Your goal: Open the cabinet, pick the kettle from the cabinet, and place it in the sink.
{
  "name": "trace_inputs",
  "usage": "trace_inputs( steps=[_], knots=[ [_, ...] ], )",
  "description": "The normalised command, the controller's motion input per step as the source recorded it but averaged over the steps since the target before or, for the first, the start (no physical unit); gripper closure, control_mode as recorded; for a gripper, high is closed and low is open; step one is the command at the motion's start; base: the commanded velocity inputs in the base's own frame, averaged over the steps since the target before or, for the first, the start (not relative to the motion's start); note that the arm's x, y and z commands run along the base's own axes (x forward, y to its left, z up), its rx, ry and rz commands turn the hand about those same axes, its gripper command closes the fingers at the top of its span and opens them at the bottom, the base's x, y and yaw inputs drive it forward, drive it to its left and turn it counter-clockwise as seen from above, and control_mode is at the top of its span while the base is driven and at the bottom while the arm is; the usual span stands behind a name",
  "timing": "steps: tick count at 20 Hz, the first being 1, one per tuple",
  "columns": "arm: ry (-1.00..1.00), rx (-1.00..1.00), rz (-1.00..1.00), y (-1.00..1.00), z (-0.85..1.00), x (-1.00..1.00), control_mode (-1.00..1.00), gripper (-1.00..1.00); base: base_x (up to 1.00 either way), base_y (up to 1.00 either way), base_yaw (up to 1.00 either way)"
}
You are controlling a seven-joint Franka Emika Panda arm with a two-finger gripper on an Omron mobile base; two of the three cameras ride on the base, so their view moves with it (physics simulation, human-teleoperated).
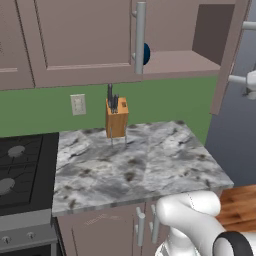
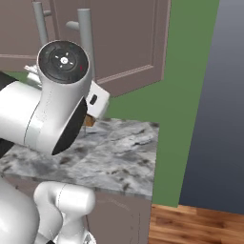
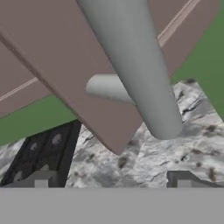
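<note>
The kettle [image 1: 146, 53] sits on the shelf inside the cabinet [image 1: 180, 60], partly hidden behind the closed left door's grey handle [image 1: 140, 37]. The right door [image 1: 230, 55] stands swung open. The gripper [image 3: 111, 179] has its jaws wide apart just beside that door's handle [image 3: 135, 65], holding nothing. Below, a knife block [image 1: 116, 117] stands on the marble table [image 1: 140, 165], next to the stovetop [image 1: 22, 170].

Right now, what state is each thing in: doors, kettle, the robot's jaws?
Cabinet right door: swung open.
Cabinet left door: shut.
Kettle: on the cabinet shelf, partly hidden behind the left door's handle.
Gripper: jaws open, holding nothing, close to the open door's bar handle.
</note>
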Motion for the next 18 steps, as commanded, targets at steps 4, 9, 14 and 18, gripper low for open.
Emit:
trace_inputs(
  steps=[4,9,14,18],
  knots=[
    [0.21,0.11,-0.03,0.46,0.00,-0.13,-1.00,-1.00,0.00,0.00,0.00],
    [0.15,0.08,-0.09,0.57,-0.02,-0.02,-1.00,-1.00,0.00,0.00,0.00],
    [0.09,0.14,-0.23,0.49,-0.12,0.18,-1.00,-1.00,0.00,0.00,0.00],
    [0.05,0.26,-0.30,0.35,-0.21,0.38,-1.00,-1.00,0.00,0.00,0.00]
  ],
)
